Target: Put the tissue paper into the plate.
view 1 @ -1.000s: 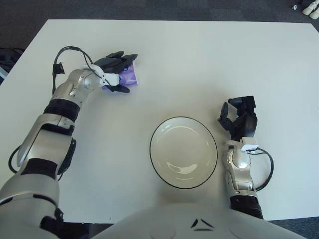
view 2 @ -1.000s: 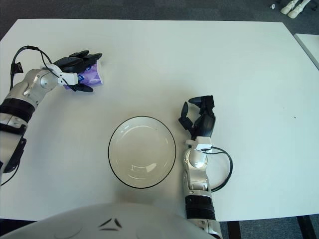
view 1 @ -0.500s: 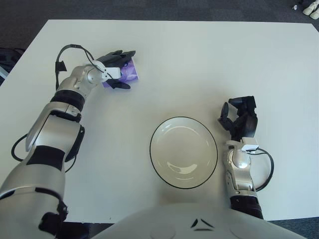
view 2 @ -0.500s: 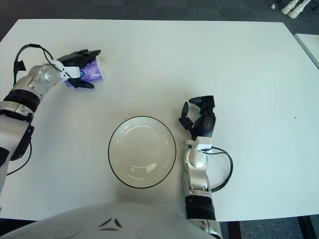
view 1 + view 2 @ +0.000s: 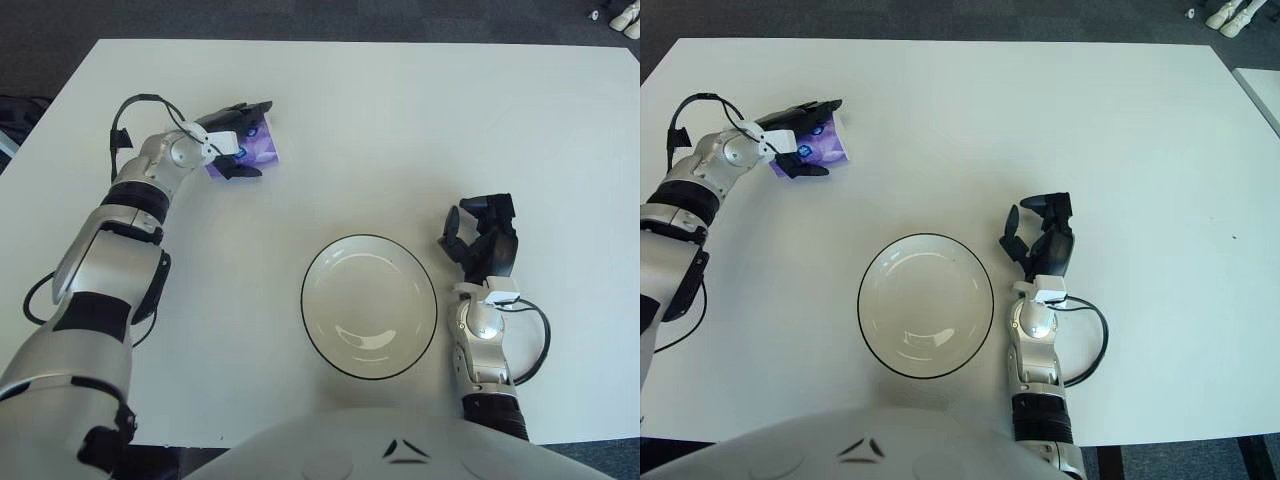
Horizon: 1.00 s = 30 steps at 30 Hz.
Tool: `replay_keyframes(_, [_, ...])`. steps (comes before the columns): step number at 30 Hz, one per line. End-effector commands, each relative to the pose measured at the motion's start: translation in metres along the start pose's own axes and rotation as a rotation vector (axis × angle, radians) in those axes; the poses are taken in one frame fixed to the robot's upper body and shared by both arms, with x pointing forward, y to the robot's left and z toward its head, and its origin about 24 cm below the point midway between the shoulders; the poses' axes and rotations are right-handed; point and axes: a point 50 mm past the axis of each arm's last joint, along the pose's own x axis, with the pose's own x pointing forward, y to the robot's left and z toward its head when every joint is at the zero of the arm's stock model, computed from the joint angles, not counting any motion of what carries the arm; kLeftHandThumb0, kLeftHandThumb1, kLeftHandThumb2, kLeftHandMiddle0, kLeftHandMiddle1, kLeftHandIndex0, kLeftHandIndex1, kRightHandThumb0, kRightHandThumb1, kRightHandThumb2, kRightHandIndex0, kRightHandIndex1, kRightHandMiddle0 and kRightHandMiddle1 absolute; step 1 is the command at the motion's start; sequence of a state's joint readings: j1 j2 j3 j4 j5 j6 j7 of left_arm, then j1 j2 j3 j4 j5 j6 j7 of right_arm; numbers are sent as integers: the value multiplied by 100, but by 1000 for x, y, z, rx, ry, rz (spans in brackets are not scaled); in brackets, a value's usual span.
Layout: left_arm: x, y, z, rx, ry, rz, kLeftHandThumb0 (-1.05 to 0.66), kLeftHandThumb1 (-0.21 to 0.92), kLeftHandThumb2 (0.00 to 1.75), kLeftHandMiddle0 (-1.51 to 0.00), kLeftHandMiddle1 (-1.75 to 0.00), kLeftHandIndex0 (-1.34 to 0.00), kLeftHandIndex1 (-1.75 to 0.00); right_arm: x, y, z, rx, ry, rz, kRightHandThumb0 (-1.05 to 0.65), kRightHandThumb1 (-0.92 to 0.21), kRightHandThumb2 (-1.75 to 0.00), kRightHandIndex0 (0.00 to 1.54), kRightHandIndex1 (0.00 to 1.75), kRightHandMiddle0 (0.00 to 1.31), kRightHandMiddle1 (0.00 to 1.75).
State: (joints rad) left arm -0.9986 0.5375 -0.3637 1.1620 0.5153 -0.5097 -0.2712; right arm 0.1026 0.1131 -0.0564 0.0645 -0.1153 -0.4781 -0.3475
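Left eye view: my left hand is open over the tissue paper at the table's far left.

I see the dark fingers stretched along the far side of the purple pack, thumb over its near edge; whether it is lifted off the surface I cannot tell. It sits well apart from the plate, which holds nothing. My right hand shows just right of the plate, fingers loosely curled, grasping nothing.

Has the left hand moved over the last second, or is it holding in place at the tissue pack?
Yes. The left hand has shifted slightly toward the table's far edge, away from the plate, fingers stretched along the purple tissue pack. The right hand stays beside the plate.
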Motion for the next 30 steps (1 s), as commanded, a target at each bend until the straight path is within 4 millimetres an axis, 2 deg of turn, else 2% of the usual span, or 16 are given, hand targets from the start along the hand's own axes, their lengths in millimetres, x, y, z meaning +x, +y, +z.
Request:
replay_keyframes(1, [-2, -46, -14, -65, 69, -156, -75, 27, 97, 0, 0, 0, -5, -29, -12, -30, -62, 186, -17, -39, -62, -94, 61, 136, 37, 175])
replay_keyframes(2, [-2, -48, -15, -77, 73, -154, -69, 24, 100, 0, -22, 0, -24, -29, -12, -29, -61, 185, -16, -39, -63, -94, 61, 136, 37, 175])
replay_keyframes(3, [-2, -51, -15, -90, 76, -144, -68, 23, 101, 0, -30, 0, -31, -29, -12, -29, -60, 183, -15, -39, -63, -94, 61, 136, 37, 175])
replay_keyframes(4, [-2, -53, -15, -98, 78, -136, -63, 19, 106, 0, -69, 0, -62, -29, -12, -29, -59, 182, -14, -39, -63, -93, 60, 136, 37, 175])
replay_keyframes(5, [-2, -56, -15, -102, 77, -125, -60, 16, 110, 0, -96, 0, -82, -29, -12, -29, -59, 181, -13, -39, -63, -93, 60, 136, 37, 175])
replay_keyframes(6, [-2, -58, -15, -104, 77, -118, -59, 15, 113, 0, -108, 0, -95, -29, -12, -29, -58, 181, -13, -39, -63, -93, 60, 136, 37, 175])
replay_keyframes(8, [-2, -64, -15, -76, 85, -100, -54, 11, 121, -3, -144, -3, -135, -29, -12, -29, -58, 180, -13, -39, -63, -93, 60, 135, 37, 175])
replay_keyframes(10, [-2, -70, -17, -52, 95, -83, -52, 9, 125, -5, -159, -6, -155, -29, -12, -29, -60, 180, -13, -39, -63, -93, 60, 135, 37, 175])
replay_keyframes(13, [-4, -75, -19, -24, 104, -51, -46, 9, 127, -30, -169, -18, -168, -29, -12, -28, -65, 182, -13, -39, -63, -93, 60, 135, 37, 175])
replay_keyframes(16, [-5, -77, -21, -11, 114, -45, 18, 19, 136, -55, -173, -29, -172, -29, -12, -28, -67, 185, -13, -39, -63, -93, 60, 136, 37, 175])
replay_keyframes(17, [-5, -77, -21, -8, 117, -45, 29, 20, 139, -59, -174, -31, -173, -29, -12, -27, -68, 186, -13, -39, -62, -94, 60, 136, 37, 175])
replay_keyframes(19, [-6, -79, -23, -1, 125, -45, 40, 20, 142, -64, -174, -35, -174, -29, -12, -27, -69, 186, -14, -39, -62, -94, 60, 136, 38, 175])
replay_keyframes(20, [-7, -80, -24, 1, 128, -45, 25, 17, 146, -70, -172, -41, -174, -29, -12, -27, -69, 186, -14, -39, -62, -94, 60, 136, 38, 175])
replay_keyframes(23, [-9, -88, -27, 16, 151, -37, 8, 10, 154, -78, -169, -51, -174, -29, -12, -27, -69, 183, -15, -40, -62, -94, 61, 136, 38, 175])
replay_keyframes(30, [-11, -96, -29, 53, 172, -9, 1, -2, 167, -87, -167, -65, -175, -29, -12, -28, -76, 178, -16, -39, -62, -94, 61, 135, 37, 175])
